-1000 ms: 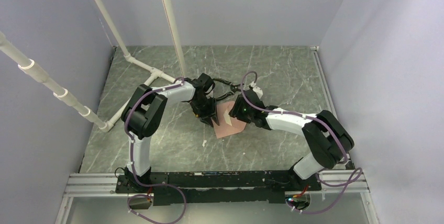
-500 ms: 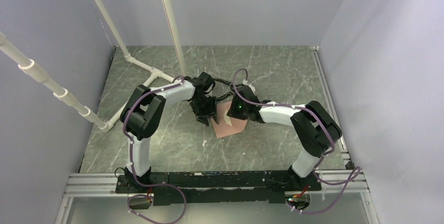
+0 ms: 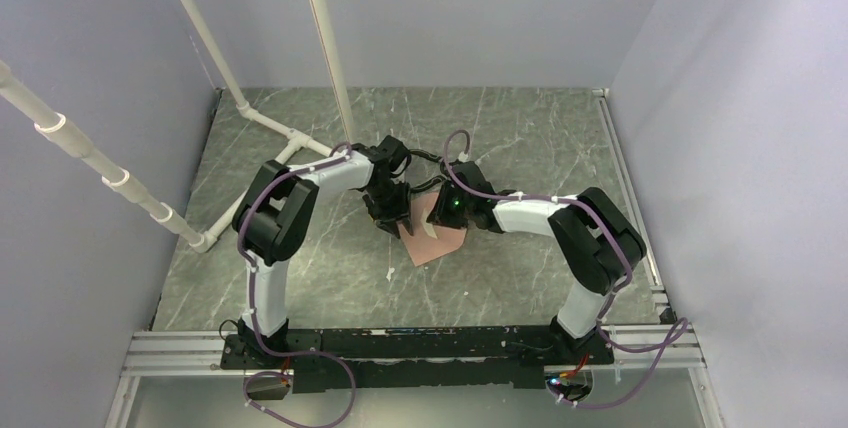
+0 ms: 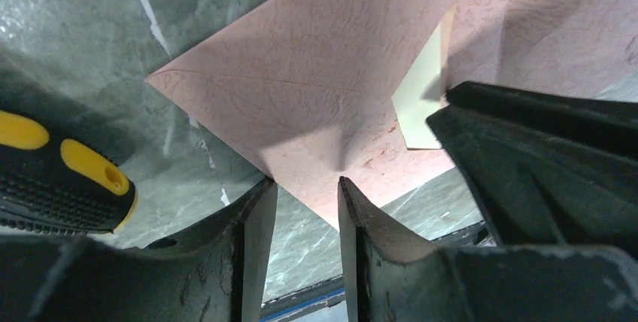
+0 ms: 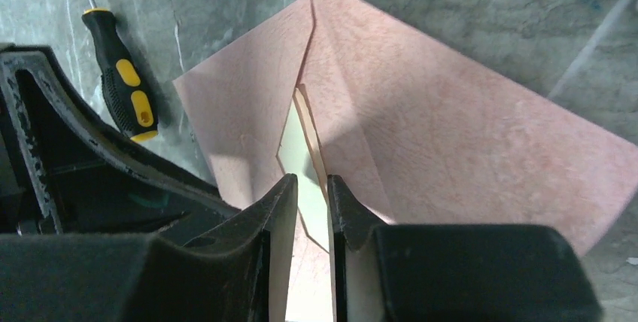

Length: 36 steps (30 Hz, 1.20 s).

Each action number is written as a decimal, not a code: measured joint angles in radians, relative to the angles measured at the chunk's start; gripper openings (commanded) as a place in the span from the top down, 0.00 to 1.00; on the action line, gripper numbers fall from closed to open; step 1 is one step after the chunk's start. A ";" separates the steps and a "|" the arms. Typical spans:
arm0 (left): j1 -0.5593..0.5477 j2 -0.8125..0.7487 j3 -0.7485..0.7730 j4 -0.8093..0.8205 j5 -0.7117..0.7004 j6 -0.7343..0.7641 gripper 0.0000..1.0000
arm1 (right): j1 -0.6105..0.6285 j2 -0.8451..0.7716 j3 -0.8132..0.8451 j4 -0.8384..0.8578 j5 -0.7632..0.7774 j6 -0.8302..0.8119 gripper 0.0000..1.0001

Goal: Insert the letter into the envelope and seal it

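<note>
Pinkish envelope has slid slightly leftward; right gripper has edged leftward, it and left gripper narrowly apart.

The right arm's elbow drew in from the right edge of the worktop toward its middle. The right fingers advanced leftward over the envelope, nearer the left fingers, and covered more of its far part. The left fingers edged slightly toward the far edge.

At the middle of the grey marbled bench, the left end effector and right end effector hung close together over the pink envelope.
</note>
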 measured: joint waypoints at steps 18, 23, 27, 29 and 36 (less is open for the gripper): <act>0.002 0.017 0.025 0.010 0.004 0.015 0.56 | -0.008 0.003 0.014 -0.024 -0.031 -0.016 0.70; 0.001 0.008 0.025 0.019 0.007 0.040 0.42 | -0.042 -0.048 0.029 -0.099 -0.006 -0.068 0.64; -0.001 -0.021 0.025 0.027 -0.010 0.093 0.34 | -0.151 -0.195 0.029 -0.137 -0.002 -0.163 0.49; 0.000 -0.051 0.025 0.027 -0.013 0.116 0.31 | -0.229 -0.247 0.029 -0.137 0.004 -0.232 0.38; -0.003 -0.222 0.009 0.063 -0.021 0.179 0.15 | -0.307 -0.250 0.042 -0.208 0.045 -0.582 0.31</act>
